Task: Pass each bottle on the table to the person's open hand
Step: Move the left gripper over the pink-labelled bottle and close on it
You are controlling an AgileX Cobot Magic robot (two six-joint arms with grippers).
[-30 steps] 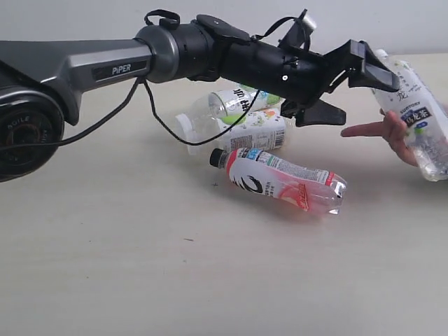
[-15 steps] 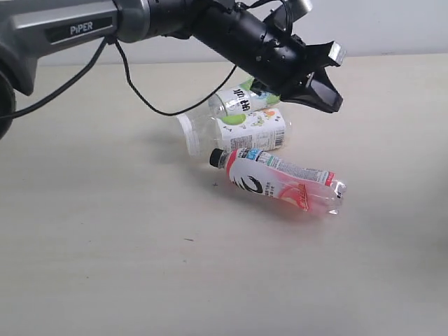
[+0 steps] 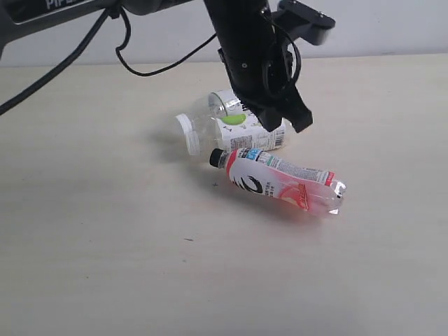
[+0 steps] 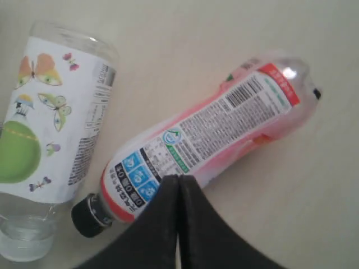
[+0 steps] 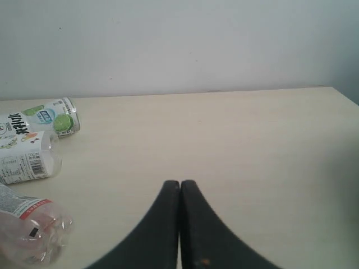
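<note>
The approach to a pick is judged to be in hand, the left gripper (image 4: pixel 179 179) being held shut and empty over the pink-red bottle (image 3: pixel 280 180), which is laid on the table (image 3: pixel 105 266) just beside two white-labelled bottles (image 3: pixel 248 133), so the jaws must be opened before descent.

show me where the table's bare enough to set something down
Bare table in front of the pink-red bottle and off to both sides. Crowded in the middle: two white-labelled bottles lie just behind it, the shut left gripper hanging over them.
</note>
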